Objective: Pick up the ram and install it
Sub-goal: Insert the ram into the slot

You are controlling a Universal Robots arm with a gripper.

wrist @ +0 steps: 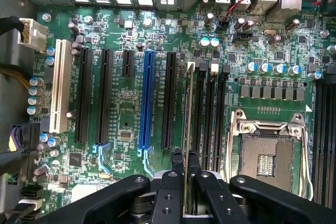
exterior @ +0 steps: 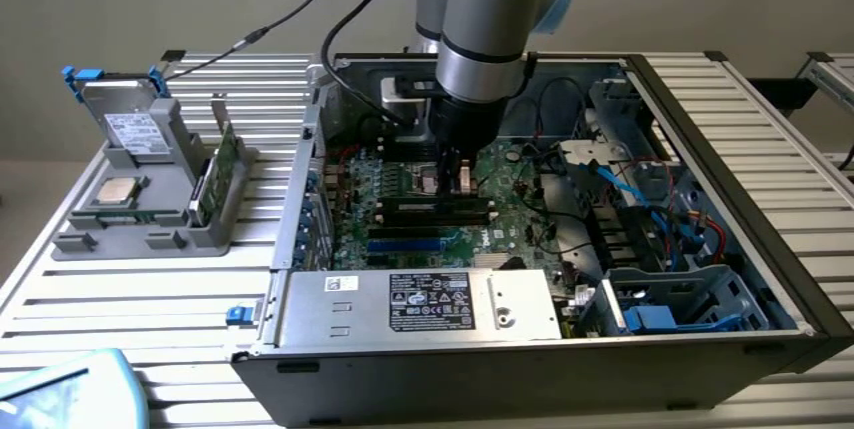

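- One open dark metal computer case (exterior: 534, 379) lies on its side, enclosing the square silver processor socket (wrist: 270, 156).
- Green motherboard (wrist: 126, 108) surrounds the socket.
- Black two-finger gripper (wrist: 185, 155) hangs just beside the socket, jaws clenched on the long, thin green ram stick (wrist: 187, 103).
- Ram stick stands on edge, aligned with the black memory slots (wrist: 218, 114) beside the socket; seating cannot be told.

Open PC case (exterior: 534, 379), mobo (wrist: 126, 106), PSU (exterior: 414, 301), tray (exterior: 200, 239) w/ CPU chip (exterior: 119, 189)
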